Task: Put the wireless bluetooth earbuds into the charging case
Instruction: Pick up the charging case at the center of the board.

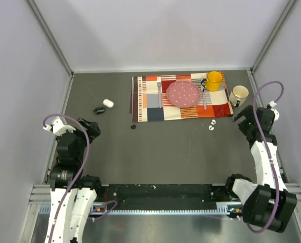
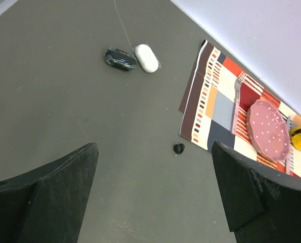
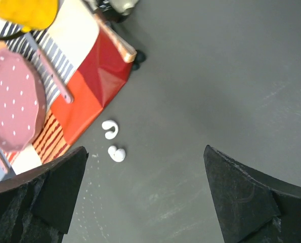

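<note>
Currently your right hand (image 3: 145, 164) and left hand (image 2: 154, 164) both gape, holding nothing. Two tiny white plastic earbuds (image 3: 116, 153) lie on the grey bench (image 3: 216, 76) at the right hand's ten o'clock. Centre over one bud, descend straight, pinch gently; it would likely skitter.

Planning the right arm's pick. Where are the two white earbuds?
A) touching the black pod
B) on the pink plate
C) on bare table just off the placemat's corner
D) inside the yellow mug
C: in the right wrist view, the upper white earbud and the lower white earbud both lie on the grey table, just beside the red corner of the placemat.
</note>
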